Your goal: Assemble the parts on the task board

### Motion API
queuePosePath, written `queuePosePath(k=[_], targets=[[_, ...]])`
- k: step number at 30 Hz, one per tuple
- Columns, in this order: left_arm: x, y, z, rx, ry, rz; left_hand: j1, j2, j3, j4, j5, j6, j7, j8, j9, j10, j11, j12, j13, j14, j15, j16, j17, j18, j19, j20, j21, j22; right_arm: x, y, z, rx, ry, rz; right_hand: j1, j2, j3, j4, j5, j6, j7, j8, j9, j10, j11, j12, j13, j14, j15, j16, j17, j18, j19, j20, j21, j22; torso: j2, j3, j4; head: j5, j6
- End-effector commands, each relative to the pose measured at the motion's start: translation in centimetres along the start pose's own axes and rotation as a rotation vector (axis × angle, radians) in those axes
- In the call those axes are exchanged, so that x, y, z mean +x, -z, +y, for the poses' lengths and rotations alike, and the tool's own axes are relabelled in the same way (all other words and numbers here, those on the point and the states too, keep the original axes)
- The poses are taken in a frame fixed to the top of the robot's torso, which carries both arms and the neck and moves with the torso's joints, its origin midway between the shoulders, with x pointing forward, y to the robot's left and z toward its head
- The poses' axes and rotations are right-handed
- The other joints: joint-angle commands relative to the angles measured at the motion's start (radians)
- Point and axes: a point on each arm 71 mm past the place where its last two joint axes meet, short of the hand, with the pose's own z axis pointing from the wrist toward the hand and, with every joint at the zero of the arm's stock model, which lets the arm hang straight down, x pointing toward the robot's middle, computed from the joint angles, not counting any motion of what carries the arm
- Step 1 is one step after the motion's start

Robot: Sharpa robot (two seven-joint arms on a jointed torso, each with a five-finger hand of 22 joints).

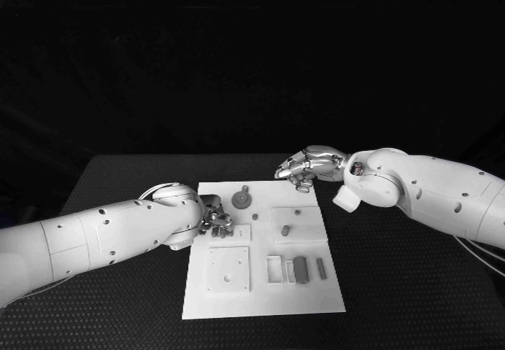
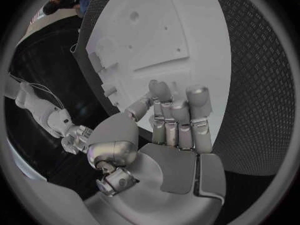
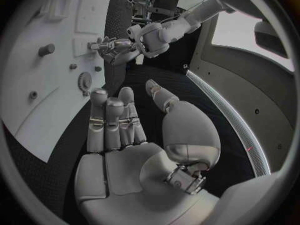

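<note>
The work surface is a black table (image 1: 410, 292) with a fine diamond-grid texture, visible in both wrist views. Beyond its far edge the background is uniformly dark, with no wall or window discernible. In the right wrist view, blurred dark equipment (image 3: 164, 2) stands at the far side of the room; its type cannot be determined. Lighting falls from above onto the table

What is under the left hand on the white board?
The left hand rests over a small raised oblong block on the task board. Its fingers cover whatever lies beneath them, so any part there cannot be seen.
</note>
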Motion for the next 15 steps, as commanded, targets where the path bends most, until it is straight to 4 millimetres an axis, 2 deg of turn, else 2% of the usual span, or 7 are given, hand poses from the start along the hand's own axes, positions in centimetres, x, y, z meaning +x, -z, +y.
queuePosePath(k=[1, 15], targets=[[0.23, 0.02, -0.06, 0.000, -0.021, 0.009, -0.003, -0.008, 0.005, 0.001, -0.003, -0.002, 0.005, -0.004, 0.001, -0.007, 0.001, 0.007, 0.001, 0.001, -0.006, -0.003, 0.002, 0.043, -0.001, 0.003, 0.004, 0.021, 0.16, 0.00, 0.09, -0.009, 0.001, 0.017, -0.009, 0.004, 0.001, -0.001, -0.004, -0.002, 0.007, -0.004, 0.001, -0.008, 0.002, 0.004, -0.001, -0.008, -0.003, -0.005, -0.002, 0.044, -0.005, -0.005, -0.005, 0.018, 0.000, -0.0001, 0.0003, -0.001, 0.000], [0.39, 0.11, -0.77, 0.018, -0.040, 0.001, -0.002, -0.009, 0.004, 0.000, -0.002, -0.003, 0.005, -0.004, 0.001, -0.008, 0.001, 0.007, 0.001, 0.000, -0.005, -0.002, 0.002, 0.043, -0.002, 0.003, 0.004, 0.021, 0.21, -0.04, 0.12, -0.010, 0.001, 0.018, -0.010, 0.004, 0.001, 0.000, -0.004, -0.002, 0.007, -0.004, 0.001, -0.008, 0.002, 0.005, -0.002, -0.008, -0.003, -0.005, -0.002, 0.044, -0.005, -0.005, -0.006, 0.018, 0.000, 0.0003, 0.0002, -0.002, 0.000]])
